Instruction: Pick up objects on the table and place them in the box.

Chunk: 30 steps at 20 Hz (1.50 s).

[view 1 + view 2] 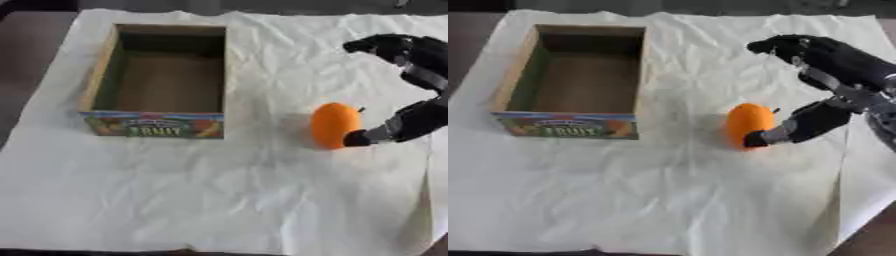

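**Orange fruit at risk of rolling before it is grasped**

An orange fruit [749, 125], oval and with a small dark stem at its upper right, is seen lying on the creased white paper sheet [667, 200], to the right of the cardboard fruit box [507, 84] and well apart from it. The box is seen empty, its printed front wall turned toward the camera. The right hand [833, 75] is held spread above the fruit's right side: the thumb tip [756, 138] hovers above the fruit's lower right edge, while the fingers [776, 45] are arched above and beyond it, open and holding nothing. The left hand is not shown.

A roll toward the box is judged likely if the thumb pushes before the fingers close. The fruit's smooth rounded skin could also be squeezed out of a shallow pinch. The loose paper may be dragged along.
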### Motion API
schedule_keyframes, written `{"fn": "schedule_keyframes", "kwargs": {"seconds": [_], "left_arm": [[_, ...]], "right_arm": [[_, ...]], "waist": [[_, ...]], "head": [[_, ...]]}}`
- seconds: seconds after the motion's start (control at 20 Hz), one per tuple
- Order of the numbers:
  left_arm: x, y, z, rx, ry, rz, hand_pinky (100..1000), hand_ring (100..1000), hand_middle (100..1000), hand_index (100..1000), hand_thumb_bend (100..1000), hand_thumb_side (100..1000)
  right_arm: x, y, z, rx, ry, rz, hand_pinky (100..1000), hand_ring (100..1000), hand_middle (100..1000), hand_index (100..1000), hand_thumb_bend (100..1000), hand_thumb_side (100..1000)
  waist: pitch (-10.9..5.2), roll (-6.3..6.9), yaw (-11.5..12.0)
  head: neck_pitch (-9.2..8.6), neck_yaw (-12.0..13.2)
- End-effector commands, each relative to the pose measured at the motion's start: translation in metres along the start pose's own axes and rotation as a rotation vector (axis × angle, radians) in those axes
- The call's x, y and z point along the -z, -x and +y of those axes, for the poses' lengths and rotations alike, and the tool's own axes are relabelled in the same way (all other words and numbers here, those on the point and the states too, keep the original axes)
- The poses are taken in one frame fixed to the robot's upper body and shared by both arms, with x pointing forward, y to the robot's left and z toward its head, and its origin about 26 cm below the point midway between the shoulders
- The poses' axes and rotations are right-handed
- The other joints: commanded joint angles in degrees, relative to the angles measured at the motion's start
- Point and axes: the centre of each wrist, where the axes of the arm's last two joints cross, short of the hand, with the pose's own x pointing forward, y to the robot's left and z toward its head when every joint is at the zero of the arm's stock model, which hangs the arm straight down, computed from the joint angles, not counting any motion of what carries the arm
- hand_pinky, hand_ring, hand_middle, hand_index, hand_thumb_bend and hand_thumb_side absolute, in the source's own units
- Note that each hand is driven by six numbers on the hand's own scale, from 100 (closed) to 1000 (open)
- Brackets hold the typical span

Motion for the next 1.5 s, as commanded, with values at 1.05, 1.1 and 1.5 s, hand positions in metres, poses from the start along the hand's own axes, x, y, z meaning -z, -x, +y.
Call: {"fn": "schedule_keyframes", "kwargs": {"seconds": [1.05,1.1,1.5], "left_arm": [[0.003,-0.007,-0.004,-0.027,0.024,-0.023,308,686,848,685,100,748],[0.003,-0.007,-0.004,-0.027,0.025,-0.023,308,686,848,685,100,748],[0.003,-0.007,-0.005,-0.030,0.024,-0.020,307,687,850,685,100,750]], "right_arm": [[0.015,-0.024,0.004,-0.065,-0.283,0.206,935,949,873,1000,696,450],[0.015,-0.025,0.005,-0.068,-0.291,0.217,934,949,874,1000,691,451],[0.016,-0.027,0.009,-0.097,-0.336,0.302,932,954,877,1000,661,445]], "waist": [[-0.87,-0.32,1.28],[-0.83,-0.35,1.35],[-0.46,-0.36,1.74]], "head": [[-0.96,-1.37],[-0.98,-1.43],[-1.48,-1.84]]}}
